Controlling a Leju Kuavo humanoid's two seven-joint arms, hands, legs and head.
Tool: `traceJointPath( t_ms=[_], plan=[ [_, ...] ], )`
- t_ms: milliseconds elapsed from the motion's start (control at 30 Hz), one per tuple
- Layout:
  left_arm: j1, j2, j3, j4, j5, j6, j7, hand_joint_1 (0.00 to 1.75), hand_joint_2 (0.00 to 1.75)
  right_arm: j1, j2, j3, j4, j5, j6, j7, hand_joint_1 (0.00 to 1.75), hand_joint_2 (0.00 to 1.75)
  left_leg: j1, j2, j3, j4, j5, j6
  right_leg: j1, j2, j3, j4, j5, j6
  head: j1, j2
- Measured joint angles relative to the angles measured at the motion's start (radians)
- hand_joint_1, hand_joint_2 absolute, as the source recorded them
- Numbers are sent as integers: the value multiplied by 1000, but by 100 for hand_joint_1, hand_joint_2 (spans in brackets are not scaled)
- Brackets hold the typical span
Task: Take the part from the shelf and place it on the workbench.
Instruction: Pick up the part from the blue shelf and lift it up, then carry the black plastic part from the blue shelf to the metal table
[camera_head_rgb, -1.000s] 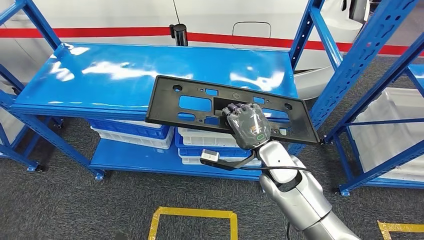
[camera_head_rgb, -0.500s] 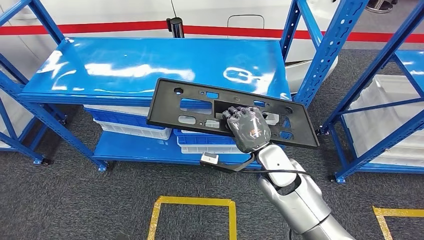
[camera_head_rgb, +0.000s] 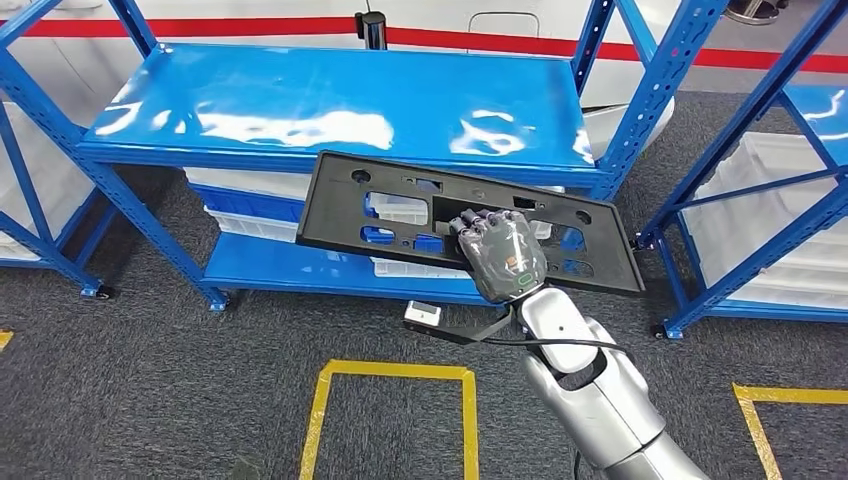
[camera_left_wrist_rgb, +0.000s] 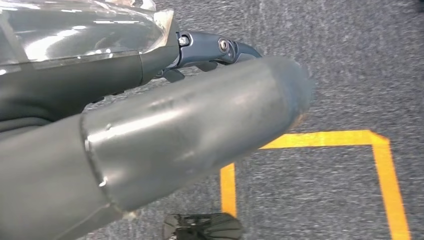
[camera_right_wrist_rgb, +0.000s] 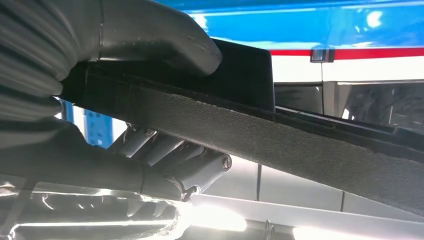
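At the centre of the head view, the right hand (camera_head_rgb: 503, 255) grips the part (camera_head_rgb: 400, 212), a flat black plate with cut-outs, at the middle of its near long edge; the right wrist view confirms the grasp, with the thumb (camera_right_wrist_rgb: 165, 37) pressed on one face and the fingers (camera_right_wrist_rgb: 172, 157) curled under the other, so the plate is clamped between them. Compared with the pictures from a second ago, the grip point on the plate is unchanged, and the plate keeps the same near-level attitude, its left end slightly raised. What has changed is the background: the whole picture has shifted, so the camera has moved, not the rack. The blue shelf (camera_head_rgb: 300, 95) now sits higher in the head view, the plate overlaps only its front edge instead of lying over its surface, and more grey floor (camera_head_rgb: 150, 380) with yellow floor marking (camera_head_rgb: 390, 372) is exposed below. Judgement: the part is off the shelf, carried in the air in front of it, and the robot appears to be backing away; extraction is complete, transfer to the workbench remains. The left hand (camera_left_wrist_rgb: 150, 130) hangs over the floor, spread open
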Motion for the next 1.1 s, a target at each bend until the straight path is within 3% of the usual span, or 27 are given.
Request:
traceJointPath(
  t_ms=[67, 100, 167, 233, 300, 333, 367, 400, 433, 467, 500, 567, 600, 667, 700, 767, 833, 867, 933, 1000, 1067, 1100],
  plan=[
    [0, 0, 0, 0, 0, 0, -1, 0, 0, -4, 1, -4, 0, -1, -1, -1, 173, 175, -3, 0, -19, 9, 20, -10, 7, 2, 75, -121, -27, -16, -2, 0],
    [1, 0, 0, 0, 0, -1, -2, 0, 0, -4, 1, -5, 0, -1, -1, -1, 173, 175, -4, 0, -24, 11, 29, -14, 10, 2, 83, -144, -36, -24, -3, 0],
    [3, 2, 0, 0, 0, -1, -2, 0, 0, -1, 1, -5, 2, -1, -1, -2, 173, 175, 0, -1, -33, 15, 33, -23, 2, 1, 65, -140, -25, -39, -4, 0],
    [6, 3, 0, 0, 1, -1, -5, 0, 0, 1, 1, -4, 3, -1, -1, -2, 173, 175, 8, -2, -48, 54, -34, -37, -4, -3, 48, -137, -4, -56, -6, 0],
    [6, 4, 0, 0, 3, -1, -10, 0, 0, 0, -1, -6, 4, -4, -2, -3, 173, 175, 15, -2, -65, 152, -145, -53, -4, -5, 26, -135, 21, -64, -7, 0],
    [5, 4, 0, 0, 4, -1, -12, 0, 0, 0, -2, -8, 4, -6, -3, -4, 173, 175, 19, -2, -69, 208, -177, -59, -4, -5, 11, -133, 33, -63, -8, 0],
    [5, 5, 0, 0, 5, -2, -14, 0, 0, 0, -6, -10, 6, -11, -4, -6, 173, 175, 24, -2, -66, 251, -185, -64, -4, -5, -7, -128, 44, -61, -8, 0],
    [5, 5, 0, 0, 6, -2, -14, 0, 0, 0, -10, -13, 7, -16, -6, -7, 173, 175, 28, -2, -52, 270, -169, -68, -5, -5, -26, -122, 53, -57, -8, 0],
    [4, 6, 0, 0, 7, -2, -15, 0, 0, 0, -14, -18, 8, -23, -8, -9, 173, 175, 33, -2, -25, 260, -141, -71, -8, -5, -44, -114, 61, -52, -8, 0],
    [4, 6, 0, 0, 7, -3, -15, 0, 0, -2, -19, -23, 9, -32, -10, -11, 173, 175, 37, -2, 15, 214, -125, -75, -11, -5, -62, -105, 68, -47, -8, 0],
    [2, 6, 0, -1, 7, -4, -16, 0, 0, -6, -24, -32, 9, -42, -11, -13, 173, 175, 38, -6, 59, 156, -127, -77, -13, -5, -76, -98, 74, -39, -8, 0],
    [1, 6, 0, -1, 7, -8, -18, 0, 0, -18, -35, -50, 9, -64, -16, -19, 173, 175, 31, -17, 116, 67, -149, -67, -14, -5, -91, -92, 88, -22, -8, 0],
    [1, 6, 0, -1, 6, -10, -19, 0, 0, -23, -40, -58, 9, -75, -21, -22, 173, 175, 26, -22, 123, 53, -154, -58, -13, -5, -92, -95, 96, -13, -8, 0],
    [1, 7, 0, -1, 5, -15, -21, 0, 0, -26, -54, -71, 9, -94, -31, -27, 173, 175, 18, -22, 114, 48, -137, -34, -10, -4, -94, -101, 111, 3, -7, 0],
    [1, 8, 0, -1, 5, -17, -21, 0, 0, -25, -63, -78, 9, -100, -35, -29, 173, 175, 15, -20, 106, 44, -125, -22, -11, -3, -101, -96, 105, 5, -7, 0],
    [0, 9, 1, -2, 4, -21, -21, 0, 0, -22, -75, -89, 9, -105, -39, -29, 173, 175, 13, -14, 80, 36, -96, 1, -9, -2, -133, -36, 41, -9, -3, 0],
    [0, 10, 1, -2, 3, -21, -21, 0, 0, -21, -81, -97, 9, -109, -41, -28, 173, 175, 7, -11, 46, 37, -69, 13, -6, -1, -171, 91, -50, -26, 1, 0],
    [0, 11, 1, -2, 2, -21, -21, 0, 0, -19, -83, -101, 9, -111, -42, -28, 173, 175, 4, -10, 28, 37, -55, 16, -4, -1, -179, 149, -75, -26, 3, 0],
    [0, 11, 1, -2, 0, -22, -20, 0, 0, -14, -84, -108, 8, -115, -44, -27, 173, 175, -4, -10, -7, 37, -27, 19, 3, -1, -148, 185, -63, -13, 3, 0],
    [0, 11, 1, -2, 0, -26, -18, 0, 0, -11, -84, -114, 6, -120, -43, -26, 173, 175, -10, -11, -38, 38, 0, 18, 14, -1, -46, 85, -31, -13, 3, 0],
    [0, 12, 2, -2, 0, -28, -17, 0, 0, -13, -83, -120, -1, -126, -42, -26, 173, 175, -15, -11, -56, 36, 26, 13, 26, -1, 64, -65, -43, -31, 1, 0],
    [0, 12, 2, -2, 0, -29, -17, 0, 0, -15, -82, -123, -4, -128, -42, -26, 173, 175, -15, -11, -60, 32, 39, 9, 31, -1, 88, -110, -52, -39, 0, 0]
  ],
)
